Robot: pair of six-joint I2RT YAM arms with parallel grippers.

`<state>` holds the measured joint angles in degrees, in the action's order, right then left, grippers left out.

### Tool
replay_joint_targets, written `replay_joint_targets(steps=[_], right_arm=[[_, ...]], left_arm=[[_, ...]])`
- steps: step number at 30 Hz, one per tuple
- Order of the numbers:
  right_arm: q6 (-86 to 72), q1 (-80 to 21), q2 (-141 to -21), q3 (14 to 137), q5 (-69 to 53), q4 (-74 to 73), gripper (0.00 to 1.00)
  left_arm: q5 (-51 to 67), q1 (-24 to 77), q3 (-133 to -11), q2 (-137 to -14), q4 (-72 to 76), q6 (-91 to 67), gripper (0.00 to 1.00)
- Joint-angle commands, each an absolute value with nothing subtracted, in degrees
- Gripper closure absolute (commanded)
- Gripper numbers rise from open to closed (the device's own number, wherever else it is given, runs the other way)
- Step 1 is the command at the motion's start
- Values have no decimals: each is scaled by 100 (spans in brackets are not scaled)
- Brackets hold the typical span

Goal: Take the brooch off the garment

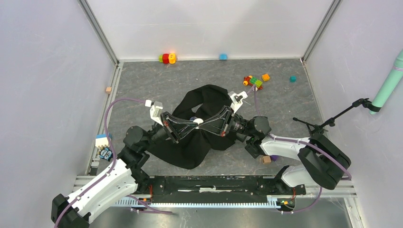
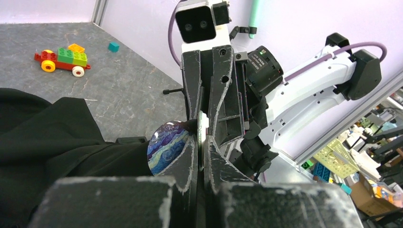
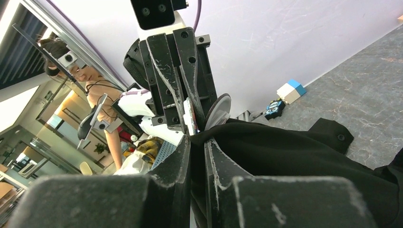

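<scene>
Closest to your left wrist camera, the left gripper (image 2: 202,142) has its jaws clenched tight, with a thin white sliver showing between the tips. You cannot tell whether that sliver belongs to the brooch. The brooch (image 2: 167,148) is a round badge with a blue, swirling painted face. It sits touching the outer side of 1 left jaw, right against the black cloth of the garment (image 2: 57,137).

Your right gripper (image 3: 197,142) faces the left one tip to tip. Its jaws are pinched on a raised fold of the black cloth just beside the badge, whose pale back shows from that side.

From above, you see both sets of tips meeting over the middle of the garment, which lies crumpled on the grey tabletop (image 1: 142,80) between the 2 arms. Beyond the cloth stands a toy car (image 2: 62,59) built of coloured bricks, with a teal cube (image 2: 113,46) near it. A white-and-blue block (image 3: 291,90) lies at the tabletop's left edge, well apart from the cloth.
</scene>
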<state>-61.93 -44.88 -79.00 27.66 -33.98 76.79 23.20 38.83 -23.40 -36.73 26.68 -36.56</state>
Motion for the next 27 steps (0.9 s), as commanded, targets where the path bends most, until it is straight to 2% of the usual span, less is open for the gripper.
replay_joint_targets(steps=[1,16,27], right_arm=[[-6641,-4605,-7959,3159,-3759,8289,89],[-7550,-4537,-8299,3306,-3745,8817,90],[-7186,-4474,-8362,3565,-4082,7330,94]], left_arm=[[2942,3894,-2111,-3744,2914,-3105,98],[3114,3920,-1851,-3783,3130,-2760,98],[2648,4138,-2296,-4028,1982,-2105,98]])
